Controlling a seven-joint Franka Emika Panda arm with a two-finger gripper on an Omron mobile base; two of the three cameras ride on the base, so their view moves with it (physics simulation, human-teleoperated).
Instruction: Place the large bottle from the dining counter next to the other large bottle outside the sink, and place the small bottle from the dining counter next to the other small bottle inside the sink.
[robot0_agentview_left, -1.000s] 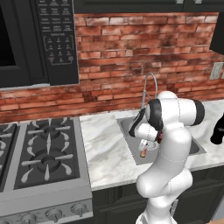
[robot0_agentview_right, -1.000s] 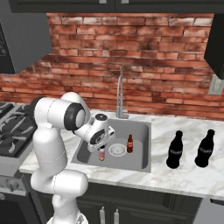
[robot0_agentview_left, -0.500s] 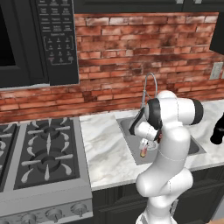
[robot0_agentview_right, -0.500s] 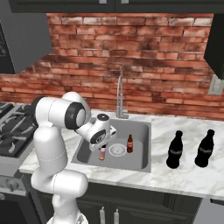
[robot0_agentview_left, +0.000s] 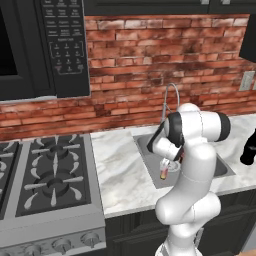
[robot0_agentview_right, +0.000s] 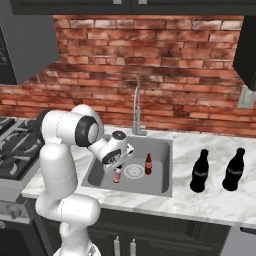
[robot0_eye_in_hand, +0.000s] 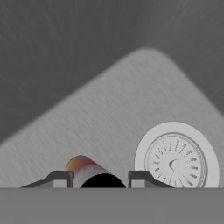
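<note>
Low inside the sink, my gripper is open around a small bottle with a reddish-orange body, standing on the basin floor just left of the drain. In the hand view the gripper has this bottle close between its two dark tips. From the left base view the gripper and the bottle sit under the white forearm. The other small bottle, dark with a red label, stands upright right of the drain. Two large black bottles stand side by side on the counter right of the sink.
A round white drain lies between the two small bottles. The faucet rises behind the basin. A gas stove lies to the left and a microwave hangs above it. Marble counter surrounds the sink.
</note>
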